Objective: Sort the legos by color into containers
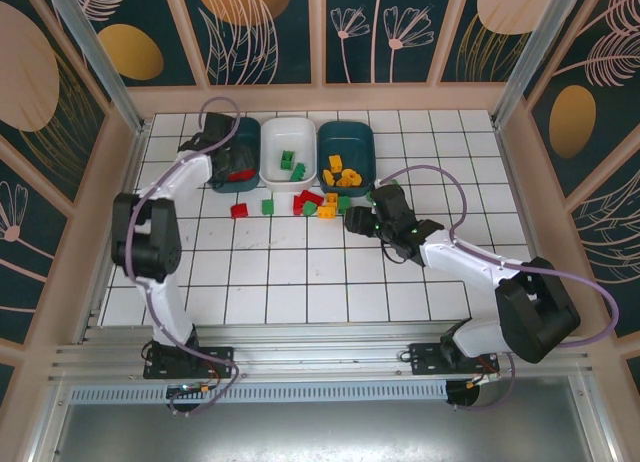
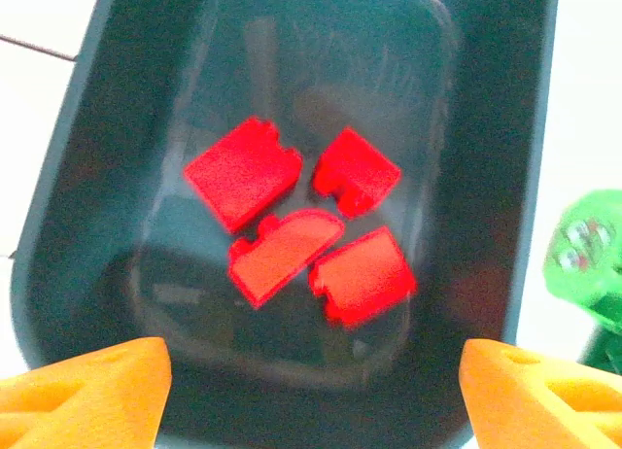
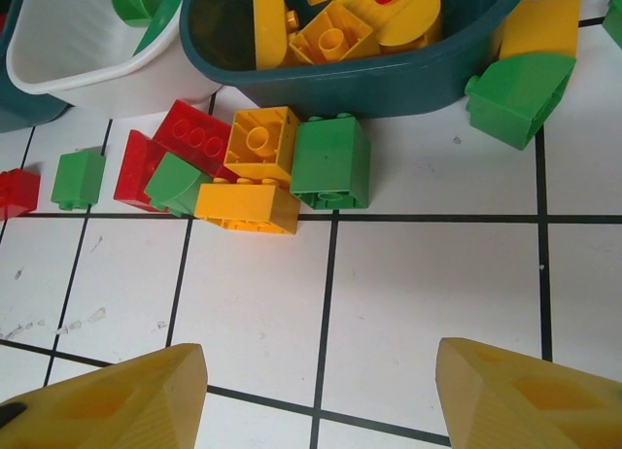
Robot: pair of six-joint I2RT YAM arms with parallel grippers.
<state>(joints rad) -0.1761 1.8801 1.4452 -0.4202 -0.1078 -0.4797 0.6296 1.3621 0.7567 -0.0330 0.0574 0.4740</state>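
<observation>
Where the tub [image 2: 78,196] is teal, four legos [image 2: 243,172] lie — red

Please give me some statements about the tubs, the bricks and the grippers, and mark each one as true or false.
1. The teal tub below the left gripper holds four red bricks. True.
2. The white tub holds yellow bricks. False: it holds green bricks.
3. The right gripper grips a green brick. False: its fingers are open and hold nothing.
4. On the table near the white tub lie loose bricks. True.
</observation>
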